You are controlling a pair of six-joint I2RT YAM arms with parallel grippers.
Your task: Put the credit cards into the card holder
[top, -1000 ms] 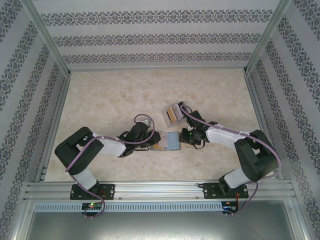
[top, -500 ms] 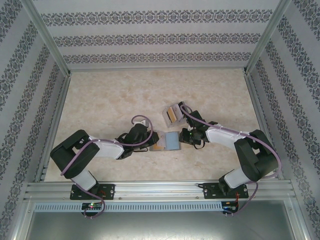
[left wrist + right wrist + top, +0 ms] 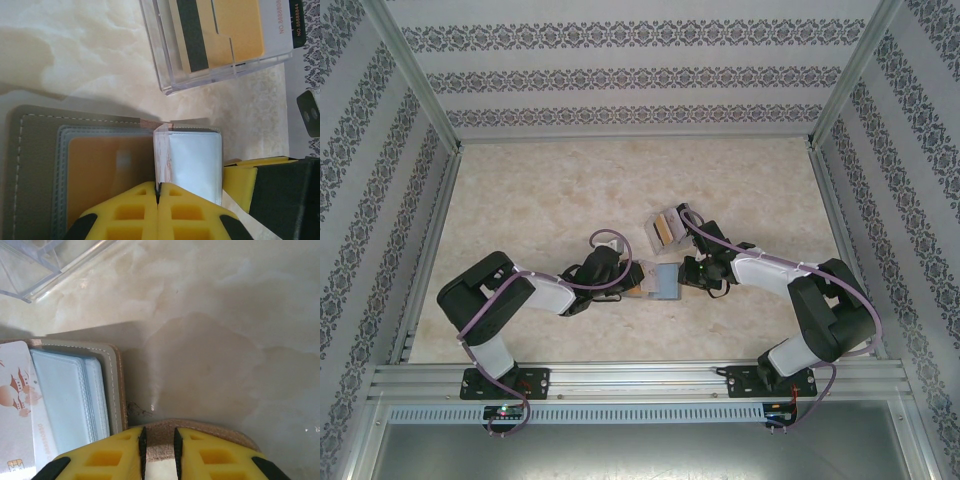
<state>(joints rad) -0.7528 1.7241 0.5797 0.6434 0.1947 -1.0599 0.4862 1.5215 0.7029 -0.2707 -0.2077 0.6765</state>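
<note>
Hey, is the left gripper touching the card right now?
Touching. In the left wrist view the left gripper is shut on the pale card, pinching its edge between the yellow fingers.

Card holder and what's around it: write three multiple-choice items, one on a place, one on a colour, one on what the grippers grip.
1. Where does the clear box lie relative to the card holder?
A. Farther from the arm bases, apart from it
B. Nearer the arm bases
C. On top of it

2. What colour is the pocketed card in the holder's left panel?
A. Green
B. Orange
C. Black

3. What are the grippers doing?
A. Both hang open
B. One is shut on the box, the other is open
C. The left gripper is shut on a pale card, the right gripper is part open at the card holder's flap

Answers: 1 A, bare table shows between box and holder; 2 B, orange fills the pocket; 3 C, only the left pair of yellow fingers pinches its item.
</note>
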